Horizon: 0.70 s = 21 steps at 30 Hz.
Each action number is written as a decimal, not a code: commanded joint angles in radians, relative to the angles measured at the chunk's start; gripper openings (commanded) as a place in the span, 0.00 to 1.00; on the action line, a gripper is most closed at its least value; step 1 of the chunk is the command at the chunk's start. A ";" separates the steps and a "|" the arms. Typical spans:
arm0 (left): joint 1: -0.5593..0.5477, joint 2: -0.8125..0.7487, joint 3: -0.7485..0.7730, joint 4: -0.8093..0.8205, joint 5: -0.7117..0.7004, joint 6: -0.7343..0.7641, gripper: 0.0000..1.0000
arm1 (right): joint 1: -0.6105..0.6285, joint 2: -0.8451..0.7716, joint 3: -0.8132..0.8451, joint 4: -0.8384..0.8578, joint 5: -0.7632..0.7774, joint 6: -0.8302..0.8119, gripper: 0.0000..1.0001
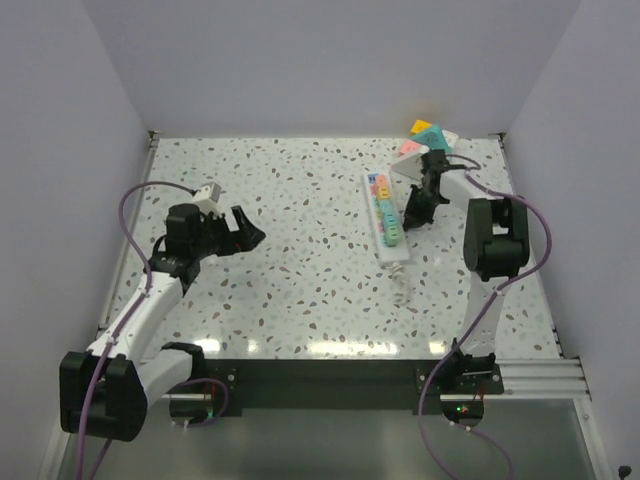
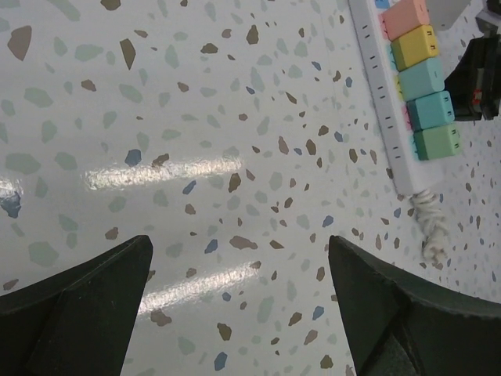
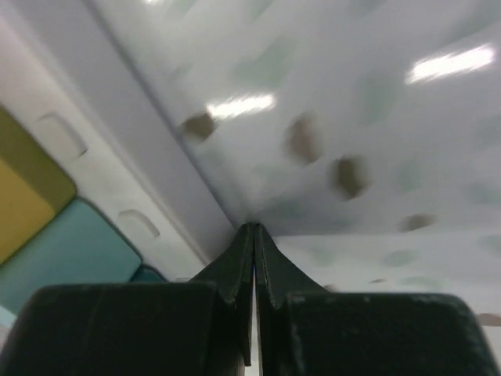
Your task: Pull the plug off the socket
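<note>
Left gripper (image 2: pixel 240 249) spread wide above the table's (image 1: pixel 300 280) left side; right gripper (image 3: pixel 254 229) pressed together, holding nothing, tips at the strip's (image 1: pixel 393 251) right edge right of the table's middle; coloured plugs (image 2: pixel 429 78) seated in the strip.

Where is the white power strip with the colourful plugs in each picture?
Top view: the power strip lies right of the middle, beside the right gripper.
Left wrist view: top right corner, running down to its cord.
Right wrist view: left side, blurry, just past the shut right gripper.
Shared landmark: the speckled table.
</note>
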 commanded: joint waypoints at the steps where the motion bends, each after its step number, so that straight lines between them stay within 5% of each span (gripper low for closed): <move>1: -0.021 -0.007 -0.011 0.045 -0.006 -0.021 1.00 | 0.176 -0.103 -0.136 0.005 -0.160 0.053 0.00; 8: -0.106 0.073 0.068 0.045 -0.007 -0.002 1.00 | 0.268 -0.223 -0.267 0.134 -0.282 0.147 0.00; 13: -0.255 0.267 0.264 -0.050 -0.082 0.150 1.00 | 0.268 -0.362 -0.249 0.048 -0.105 0.160 0.00; 14: -0.275 0.297 0.295 -0.094 -0.099 0.178 1.00 | 0.268 -0.383 -0.247 0.025 -0.087 0.161 0.04; 15: -0.316 0.321 0.346 -0.112 -0.137 0.205 1.00 | 0.268 -0.403 -0.241 0.013 -0.044 0.161 0.25; 18: -0.376 0.387 0.396 -0.132 -0.179 0.328 1.00 | 0.270 -0.449 -0.221 -0.035 -0.039 0.145 0.61; 21: -0.413 0.427 0.417 -0.141 -0.214 0.448 1.00 | 0.270 -0.467 -0.218 -0.068 -0.028 0.128 0.71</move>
